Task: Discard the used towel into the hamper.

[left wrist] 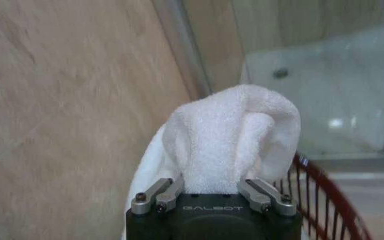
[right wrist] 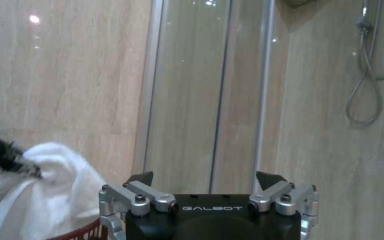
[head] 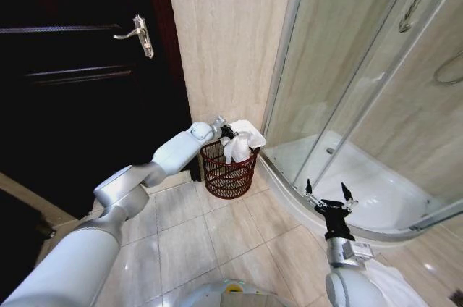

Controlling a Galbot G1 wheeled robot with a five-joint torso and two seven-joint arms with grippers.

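The white towel (head: 242,143) bunches over the rim of the dark red wire-mesh hamper (head: 228,175), which stands in the corner between the tiled wall and the shower glass. My left gripper (head: 226,132) reaches out to it and is shut on the towel (left wrist: 235,135), whose folds bulge out between the jaws and hide the fingertips. Part of the cloth hangs down inside the hamper rim (left wrist: 325,200). My right gripper (head: 329,195) stands open and empty, low at the right by the shower tray. In the right wrist view the towel (right wrist: 45,195) hangs off to one side.
A dark wooden door (head: 79,68) with a metal handle (head: 141,34) is on the left. The curved glass shower enclosure (head: 347,90) and its white tray (head: 376,191) take up the right. Beige floor tiles (head: 210,242) lie open in front of the hamper.
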